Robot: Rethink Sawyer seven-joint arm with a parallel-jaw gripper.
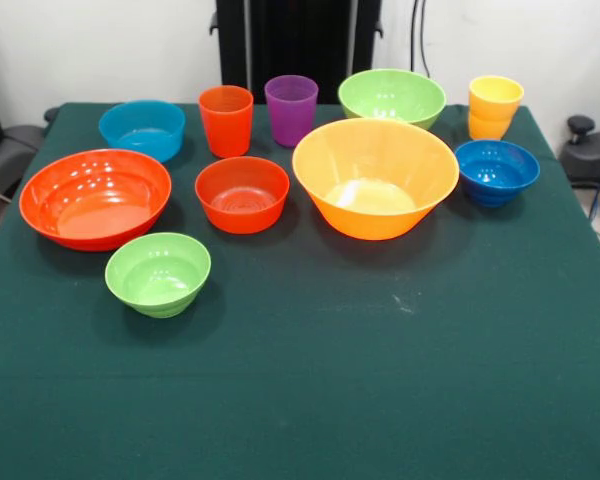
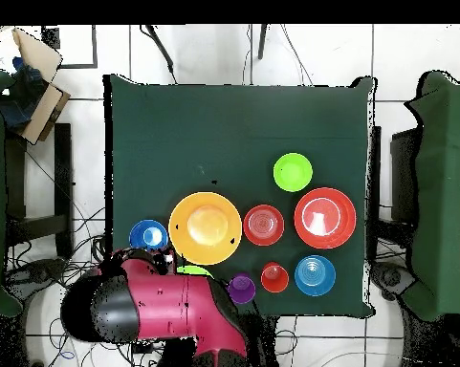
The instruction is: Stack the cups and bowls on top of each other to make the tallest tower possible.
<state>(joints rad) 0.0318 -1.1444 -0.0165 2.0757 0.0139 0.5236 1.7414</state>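
Nothing is stacked; every piece stands alone on the green table (image 1: 380,380). Along the back are a light blue bowl (image 1: 142,128), an orange-red cup (image 1: 226,120), a purple cup (image 1: 291,109), a light green bowl (image 1: 392,96) and a yellow stepped cup (image 1: 494,107). In front of them are a large red-orange bowl (image 1: 95,197), a medium red-orange bowl (image 1: 242,194), a large yellow-orange bowl (image 1: 375,178) and a dark blue bowl (image 1: 496,171). A second light green bowl (image 1: 158,273) stands nearest the camera. The gripper shows only in the overhead view.
In the overhead view the red arm (image 2: 157,311) lies folded over the table's edge at the robot's side, covering the yellow cup and part of the back green bowl (image 2: 197,271). The black pedestal (image 1: 298,45) stands behind the cups.
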